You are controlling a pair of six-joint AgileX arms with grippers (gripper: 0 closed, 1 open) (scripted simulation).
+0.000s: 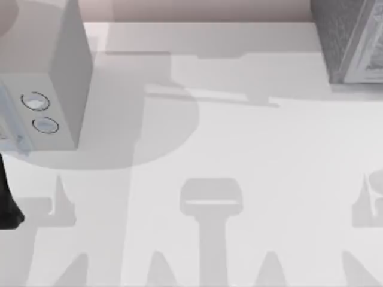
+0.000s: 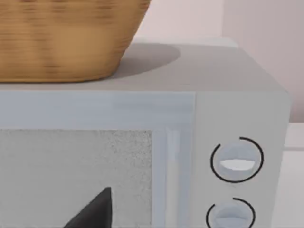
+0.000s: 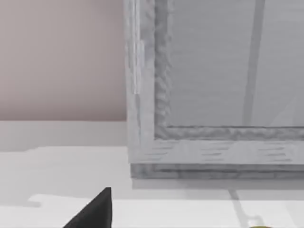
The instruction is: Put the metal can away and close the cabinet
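From some way off, my right gripper's fingertip point(image 3: 92, 211) faced the cabinet point(image 3: 213, 147) at the table's point(image 1: 239, 149) far-right corner, its grip unreadable, no can stowed yet.

Little of my own body shows. My left arm point(image 1: 7, 197) appears at the top view's left edge as a narrow, plain black form, widening into a rounded lump at its lower end, with no markings, screws or cables to make out. In each wrist view a matte black, pointed wedge of my own jaws rises from the lower edge, smooth and unmarked.
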